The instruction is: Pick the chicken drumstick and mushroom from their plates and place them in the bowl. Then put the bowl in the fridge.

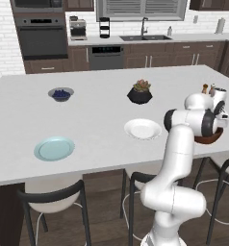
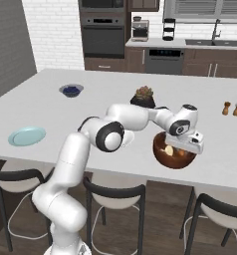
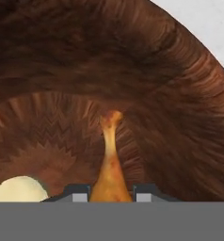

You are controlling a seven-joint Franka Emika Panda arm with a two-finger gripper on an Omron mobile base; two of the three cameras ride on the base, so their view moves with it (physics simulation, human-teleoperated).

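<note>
- The claw [image 3: 111, 194] is pinched shut on the chicken drumstick [image 3: 110, 164], thick end between the tips, bone end pointing away.
- Both sit down inside the bowl [image 2: 174, 160], wooden wall all around.
- The mushroom [image 3: 17, 189] lies on the bowl floor just off to one side of the claw.
- White plate [image 1: 143, 129] and light blue plate [image 1: 54, 148] are further off on the tabletop [image 1: 102, 110].

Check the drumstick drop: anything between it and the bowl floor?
Nothing visible. The claw is shut on the drumstick, already down inside the bowl, bone end pointing at the bowl's inner wall. The mushroom lies off to one side in the bowl, not under the drumstick's path.
</note>
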